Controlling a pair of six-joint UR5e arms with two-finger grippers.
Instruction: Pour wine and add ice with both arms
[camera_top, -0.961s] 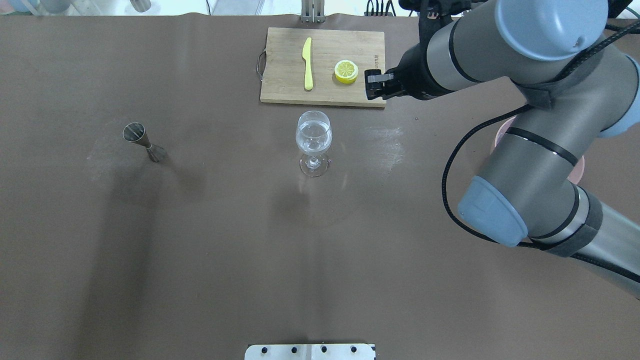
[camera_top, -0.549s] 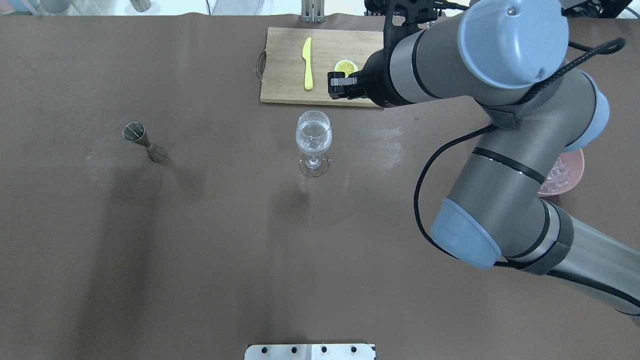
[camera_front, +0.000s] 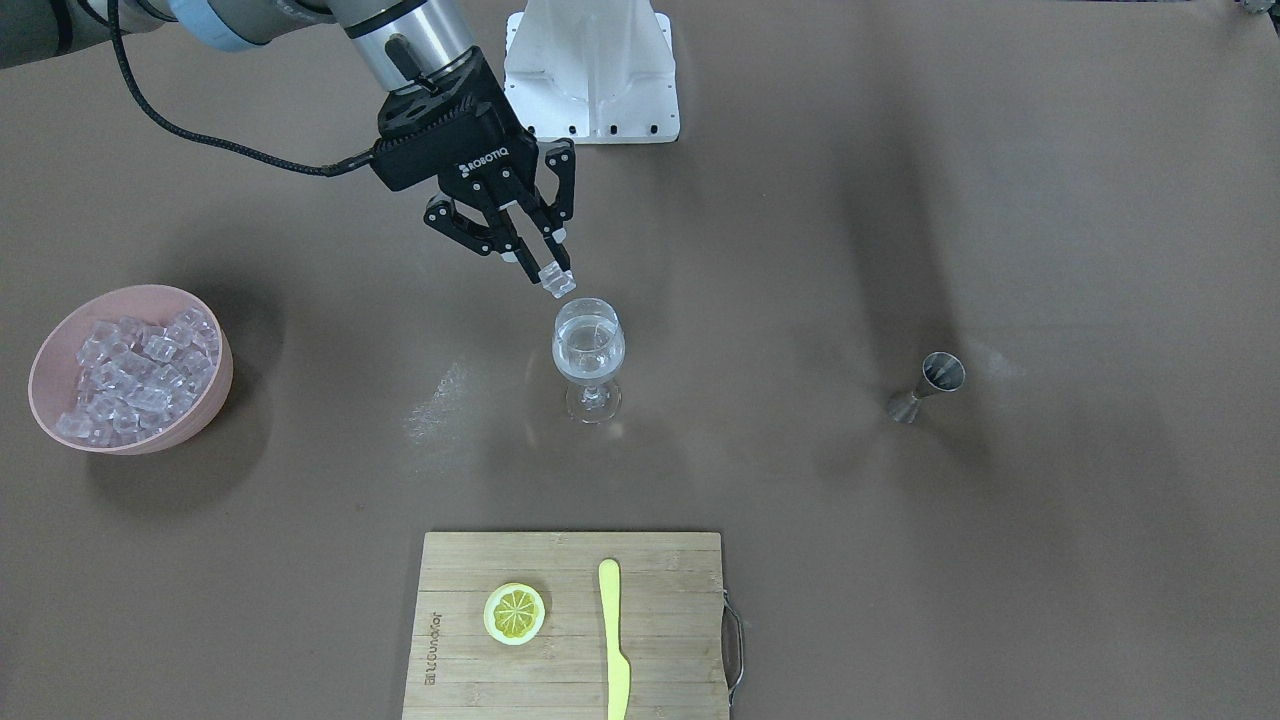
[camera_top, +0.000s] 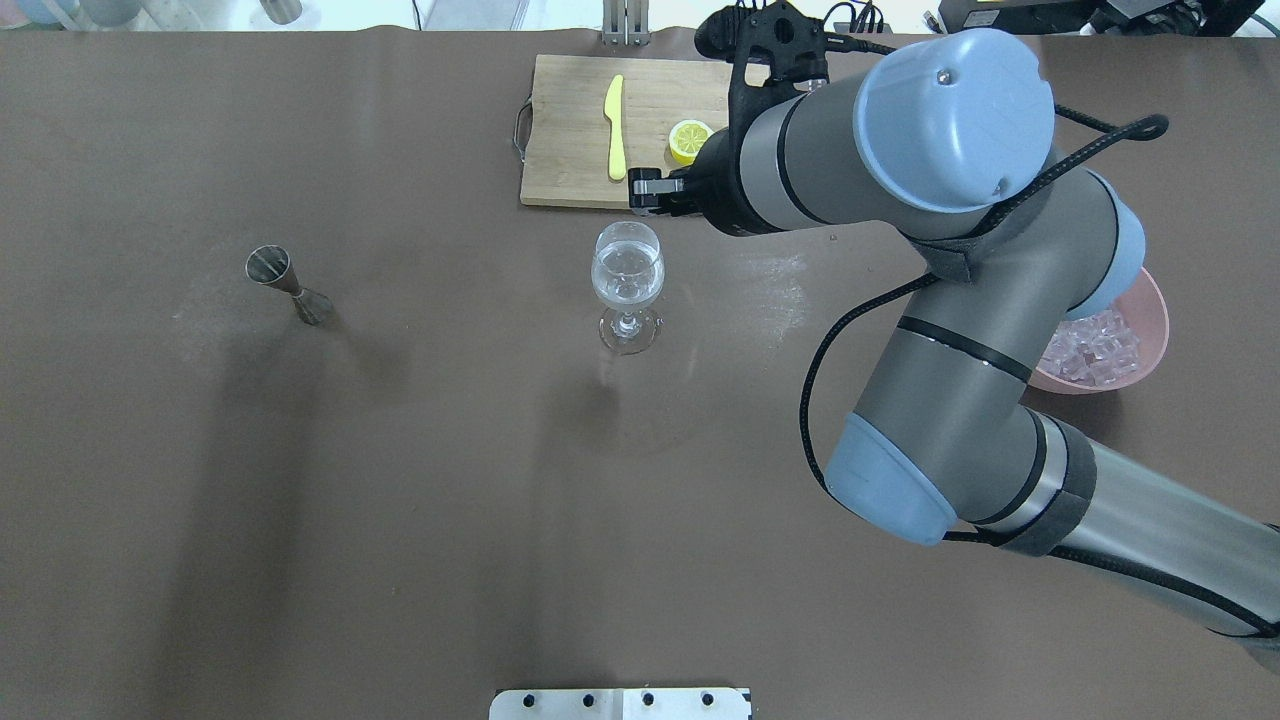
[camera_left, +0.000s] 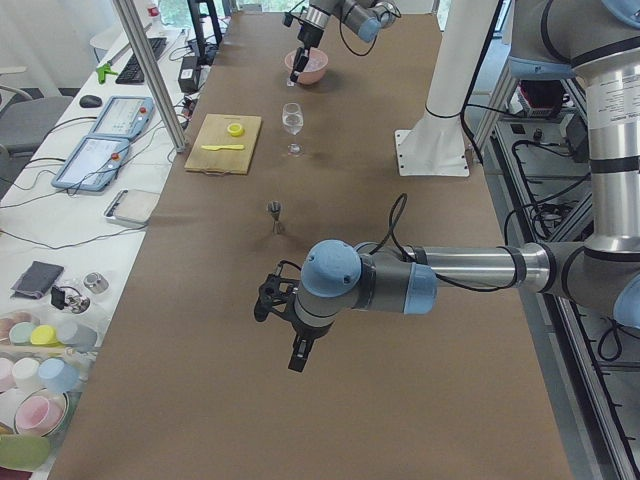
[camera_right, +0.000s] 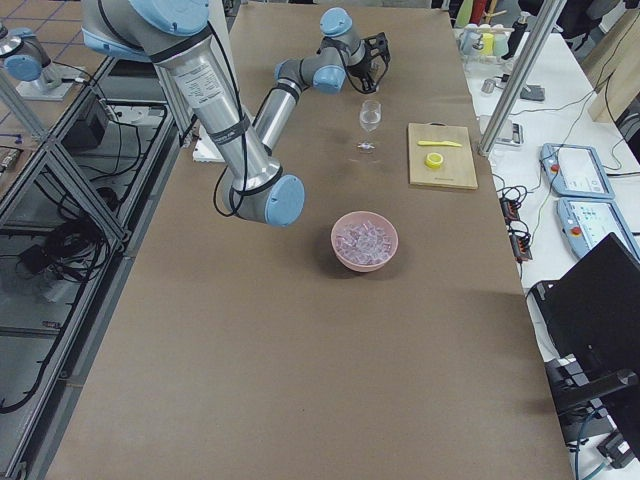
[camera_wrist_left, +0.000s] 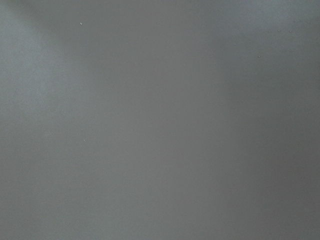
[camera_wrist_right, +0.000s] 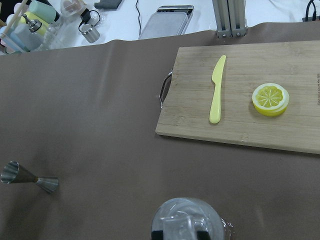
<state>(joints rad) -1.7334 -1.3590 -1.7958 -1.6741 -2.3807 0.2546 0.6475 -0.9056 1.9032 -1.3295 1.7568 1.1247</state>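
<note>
A single small clear ice cube (camera_front: 556, 281) sits pinched at the very tips of the black two-finger jaws of the right arm (camera_front: 405, 35). The jaws are closed almost fully, with only the cube between them. The cube hangs above the clear stemmed wine glass (camera_front: 588, 350), apart from its rim. In the right wrist view it lies over the glass's mouth. The glass stands near the middle of the brown surface (camera_front: 900, 560) and already holds something clear, though we cannot tell whether that is liquid or ice.

The rest of the ice (camera_front: 135, 375) is heaped in a pink round bowl (camera_front: 40, 352) toward the surface's end on the robot's right. A small steel double-cone jigger (camera_front: 925, 385) stands toward the opposite end. At the edge farthest from the robot lies a bamboo cutting board (camera_front: 670, 620) with a lemon half (camera_front: 514, 612) and a yellow plastic knife (camera_front: 612, 640).

The left arm (camera_left: 460, 270) hovers low over bare surface, well apart from everything, and its jaws stand wide open.

We judge the release to be the next step. The grip is shallow and the cube glossy, so it could slip out early. If it falls off-centre it may clip the rim and skitter across the surface. A drop from this height may also splash. Should the jaws descend first, a fingertip striking the rim could topple the tall, narrow-footed glass.
</note>
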